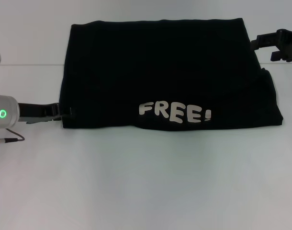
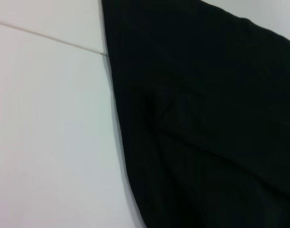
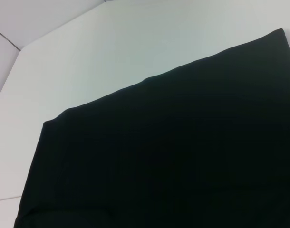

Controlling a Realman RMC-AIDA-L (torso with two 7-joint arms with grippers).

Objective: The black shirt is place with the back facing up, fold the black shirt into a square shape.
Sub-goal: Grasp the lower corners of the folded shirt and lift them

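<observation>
The black shirt (image 1: 165, 72) lies flat on the white table as a wide folded rectangle. White "FREE!" lettering (image 1: 174, 113) shows near its front edge. My left gripper (image 1: 60, 113) sits low at the shirt's left edge, by the front left corner, touching the cloth there. My right gripper (image 1: 261, 44) is just beyond the far right corner, a little apart from the fabric. The left wrist view shows the black shirt (image 2: 207, 123) with its edge running across the table. Most of the right wrist view is taken up by the black shirt (image 3: 183, 152).
White table (image 1: 146, 182) stretches wide in front of the shirt. A thin seam line (image 1: 26, 64) crosses the table behind the left arm. The shirt's right side bulges out in a rounded fold (image 1: 273, 103).
</observation>
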